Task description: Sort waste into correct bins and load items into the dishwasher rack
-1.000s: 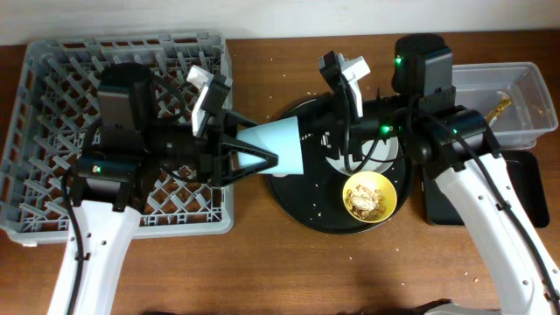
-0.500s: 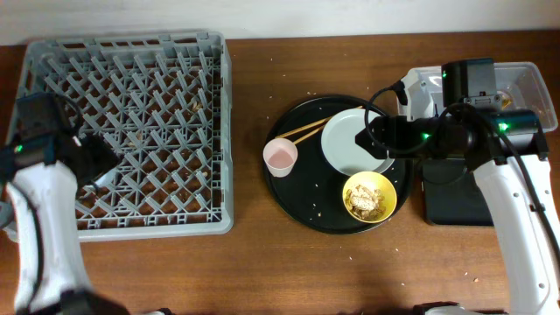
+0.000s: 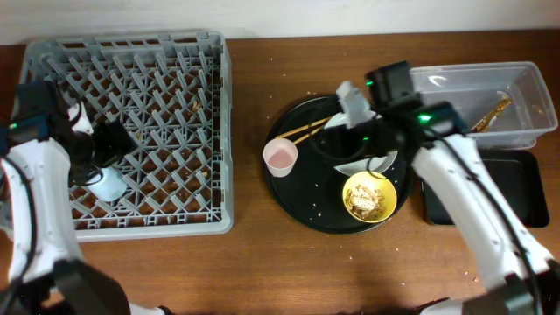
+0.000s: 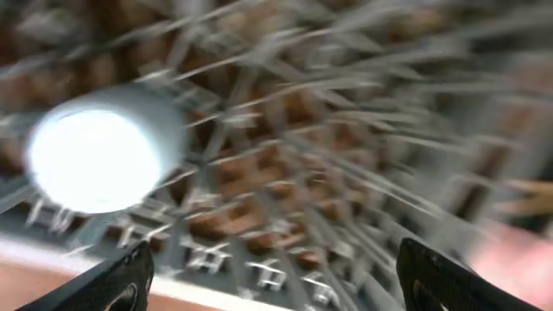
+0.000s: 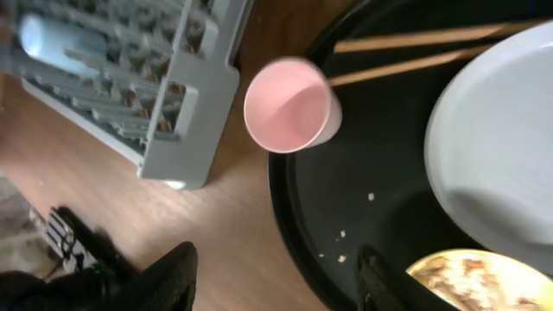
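Note:
The light-blue cup stands in the front left of the grey dishwasher rack; it also shows in the left wrist view. My left gripper is open and empty just behind the cup. My right gripper is open and empty over the round black tray, right of the pink cup. Brown chopsticks lie beside the white plate. The yellow bowl holds crumbly food scraps.
The clear tub at the far right holds a gold-brown piece. The black rectangular tray lies in front of it, partly under my right arm. Crumbs dot the wooden table.
The light-blue cup, earlier held by my left gripper between rack and tray, now sits in the rack, released. My right arm has swung left over the round tray toward the pink cup.

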Controlling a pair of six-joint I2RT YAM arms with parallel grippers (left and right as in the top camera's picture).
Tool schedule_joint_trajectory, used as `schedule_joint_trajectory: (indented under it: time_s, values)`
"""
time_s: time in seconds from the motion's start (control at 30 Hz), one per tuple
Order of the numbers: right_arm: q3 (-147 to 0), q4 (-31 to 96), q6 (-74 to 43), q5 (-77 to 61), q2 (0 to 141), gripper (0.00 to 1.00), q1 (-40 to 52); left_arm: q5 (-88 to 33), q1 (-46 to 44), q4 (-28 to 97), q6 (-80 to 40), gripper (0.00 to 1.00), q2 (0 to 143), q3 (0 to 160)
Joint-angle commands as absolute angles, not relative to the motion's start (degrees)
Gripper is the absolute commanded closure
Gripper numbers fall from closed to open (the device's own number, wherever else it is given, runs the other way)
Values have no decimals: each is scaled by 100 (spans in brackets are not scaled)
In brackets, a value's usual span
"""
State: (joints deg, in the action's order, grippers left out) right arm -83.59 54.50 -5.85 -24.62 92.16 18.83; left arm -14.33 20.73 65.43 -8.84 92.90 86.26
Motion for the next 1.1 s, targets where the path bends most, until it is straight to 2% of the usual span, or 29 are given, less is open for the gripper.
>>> schedule_joint_trajectory:
  time_s: [0.0,0.07,0.1,0.17,0.2,0.27,0.3,0.4,0.5,0.53,0.63,0.67,0.73,0.8,0.9,0.93,0.97,1.0,1.03,1.07]
  values:
    - [-8287,4692,-1066,-1175,10283,51,2421,-2875,1643,6659,99,4,8224,8847]
    - [-8287,4051,-1149,-1173,11028,53,2617,-3188,1387,6873,97,2,7957,8844]
    - [-8287,3859,-1347,-1129,11402,63,2672,-3505,1168,6978,97,1,7961,8820]
    - [-8289,3828,-1402,-1000,11572,89,2657,-3975,897,6963,99,1,7981,8816]
    - [-8324,3942,-1402,-1007,11456,96,2644,-4075,779,6917,99,1,7981,8816]
    - [-8545,4659,-1380,-1367,10731,96,2410,-4525,548,6746,95,1,7981,8816]
    - [-8654,4965,-1076,-2156,10145,96,2139,-5103,526,6604,95,1,7994,8816]
    - [-8661,5063,858,-5892,8595,96,1122,-7037,419,6086,95,1,8287,8816]
    - [-8659,4880,1076,-7253,8333,96,1090,-8300,-287,5551,95,1,8567,8816]
    - [-8659,4628,1070,-7459,8361,96,1243,-8322,-679,5378,93,1,8582,8816]
    - [-8659,4187,1046,-7415,8364,96,1527,-8383,-1103,5227,93,2,8582,8818]
    - [-8659,4056,1004,-7227,8368,96,1592,-8831,-1216,5039,93,2,8582,8818]
    - [-8659,3793,819,-7131,8372,96,1612,-9017,-1365,4928,75,16,8582,8818]
    - [-8659,3697,808,-7126,8372,96,1612,-9017,-1446,4928,75,23,8582,8818]
    - [-8659,3616,805,-7131,8372,96,1612,-9006,-1498,4928,75,23,8582,8818]
    - [-8659,3614,705,-7131,8372,95,1612,-8829,-1500,4928,75,28,8582,8818]
    - [-8659,3614,698,-7131,8372,82,1612,-8665,-1500,4928,73,33,8582,8818]
    - [-8659,3614,674,-7131,8372,53,1610,-8464,-1494,4930,69,33,8582,8818]
    - [-8659,3614,591,-7126,8370,44,1555,-8040,-1444,4947,-82,34,8582,8818]
    - [-8659,3623,292,-7109,8324,40,1149,-7146,-1256,5212,-89,36,8569,8818]
